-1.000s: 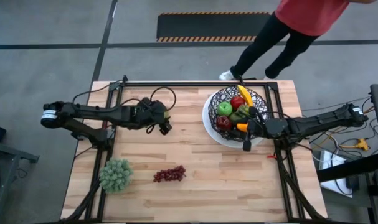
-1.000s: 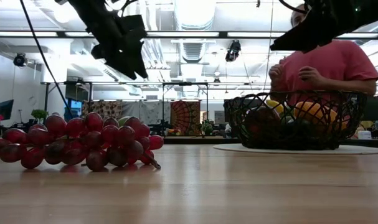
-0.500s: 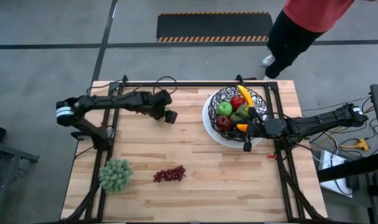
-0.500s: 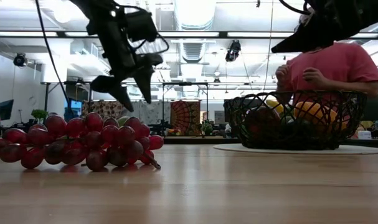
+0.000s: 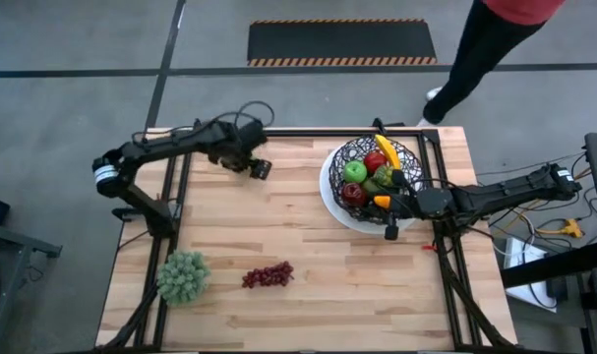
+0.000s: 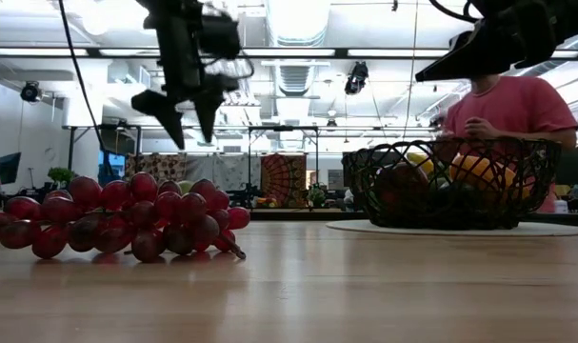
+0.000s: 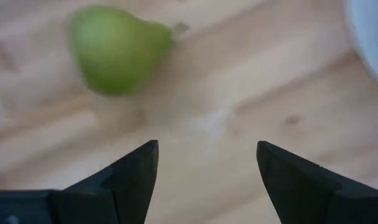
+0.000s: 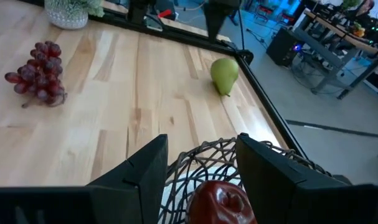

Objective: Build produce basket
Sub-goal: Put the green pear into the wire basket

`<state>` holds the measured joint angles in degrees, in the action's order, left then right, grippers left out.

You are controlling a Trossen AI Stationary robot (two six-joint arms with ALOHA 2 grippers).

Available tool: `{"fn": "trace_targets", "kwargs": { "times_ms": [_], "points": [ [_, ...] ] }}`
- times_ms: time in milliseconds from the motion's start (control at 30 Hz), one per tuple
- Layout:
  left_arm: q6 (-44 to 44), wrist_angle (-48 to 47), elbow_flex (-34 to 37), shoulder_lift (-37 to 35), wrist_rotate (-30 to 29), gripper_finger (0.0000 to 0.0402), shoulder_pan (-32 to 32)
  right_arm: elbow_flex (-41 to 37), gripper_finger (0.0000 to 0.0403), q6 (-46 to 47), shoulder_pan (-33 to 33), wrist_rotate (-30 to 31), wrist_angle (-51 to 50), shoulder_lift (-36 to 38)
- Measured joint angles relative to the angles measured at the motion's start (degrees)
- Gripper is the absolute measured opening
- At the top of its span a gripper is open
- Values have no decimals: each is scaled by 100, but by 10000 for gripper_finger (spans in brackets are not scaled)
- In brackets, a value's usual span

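Green pear (image 7: 117,50) now under our left gripper (image 7: 204,180), which has swung over, jaws open, empty; pickup looks next.

Surface materials and finish

Table (image 5: 308,295): pale wood planks, smooth, visible grain. Basket (image 5: 349,155): black wire mesh on a white, smooth plate. Grapes (image 6: 127,224): glossy red skins. Pear (image 8: 224,74): smooth matt green. Hand (image 7: 207,177) fingers: matt black.

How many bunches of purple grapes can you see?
1. The purple grapes lie on the bare wooden table, at its near side beside the frilly green bunch, well away from the basket. More could be hidden under the fruit piled in there.
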<state>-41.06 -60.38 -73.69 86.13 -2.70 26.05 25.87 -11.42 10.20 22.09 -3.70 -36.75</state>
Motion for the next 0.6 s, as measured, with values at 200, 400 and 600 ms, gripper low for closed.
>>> {"fn": "trace_targets", "kwargs": {
  "times_ms": [200, 400, 600],
  "points": [
    [2087, 177, 4, 269, -26, 254, 653, 4, 178, 2, 0, 0, -5, -5],
    [5471, -6, 20, 472, -76, 254, 796, 4, 178, 4, 0, 0, -5, -11],
    [6541, 136, 103, 465, -210, 254, 738, 4, 178, 95, 0, 0, -6, -11]
  ]
}}
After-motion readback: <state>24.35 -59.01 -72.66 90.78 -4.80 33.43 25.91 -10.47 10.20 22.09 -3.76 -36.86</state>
